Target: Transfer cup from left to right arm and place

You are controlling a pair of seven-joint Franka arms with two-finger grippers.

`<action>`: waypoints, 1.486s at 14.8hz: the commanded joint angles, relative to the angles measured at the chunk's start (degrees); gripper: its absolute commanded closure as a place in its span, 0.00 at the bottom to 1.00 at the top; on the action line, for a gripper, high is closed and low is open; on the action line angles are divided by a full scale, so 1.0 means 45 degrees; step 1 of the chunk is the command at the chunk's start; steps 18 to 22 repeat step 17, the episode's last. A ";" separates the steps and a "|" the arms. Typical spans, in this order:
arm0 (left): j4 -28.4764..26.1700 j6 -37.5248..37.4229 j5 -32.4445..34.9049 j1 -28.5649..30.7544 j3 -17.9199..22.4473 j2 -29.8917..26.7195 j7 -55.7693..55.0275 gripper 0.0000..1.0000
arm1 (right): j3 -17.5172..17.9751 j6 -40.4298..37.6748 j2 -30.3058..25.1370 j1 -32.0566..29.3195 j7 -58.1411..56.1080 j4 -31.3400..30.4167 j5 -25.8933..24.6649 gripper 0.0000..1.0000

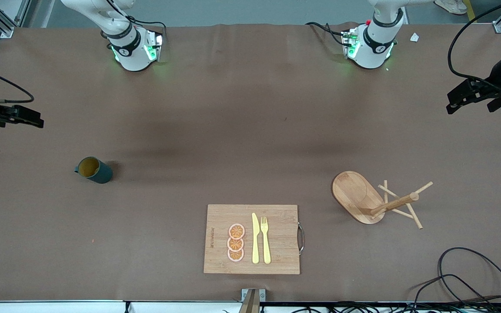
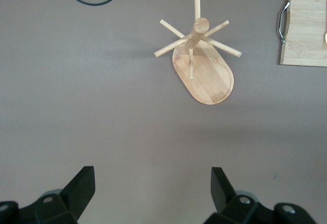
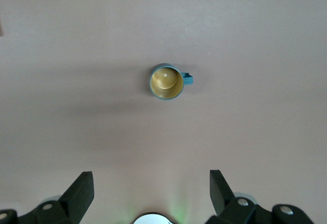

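The cup (image 1: 94, 170) stands upright on the worktop (image 1: 233, 130) at mid-left of the frame. A cutting board (image 1: 276, 217) lies at lower centre, carrying three fruit slices (image 1: 236, 242) in a column, with a knife (image 1: 255, 238) and fork (image 1: 265, 240) beside them. A mug rack (image 1: 376, 200) stands at lower right. A cable (image 1: 472, 278) loops in the bottom right corner.

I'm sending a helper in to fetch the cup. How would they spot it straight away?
Start at the cutting board by the table's front-camera edge, then look toward the right arm's end of the table. The cup stands alone there on bare tabletop, upright, farther from the camera than the board. It is the only dark teal thing, yellow inside, with a small side handle.
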 commanded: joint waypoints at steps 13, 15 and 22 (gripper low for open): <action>0.0281 -0.0092 -0.0016 0.0114 -0.0029 0.0101 0.0327 0.00 | -0.0137 -0.0554 -0.2612 -0.0144 -0.0234 -0.1099 0.0743 0.00; 0.0281 -0.0092 -0.0016 0.0114 -0.0029 0.0101 0.0327 0.00 | -0.0137 -0.0495 -0.2671 -0.0084 -0.0274 -0.1080 0.0606 0.00; 0.0281 -0.0092 -0.0016 0.0114 -0.0029 0.0101 0.0327 0.00 | -0.0137 -0.0378 -0.2671 -0.0006 -0.0293 -0.1080 0.0528 0.00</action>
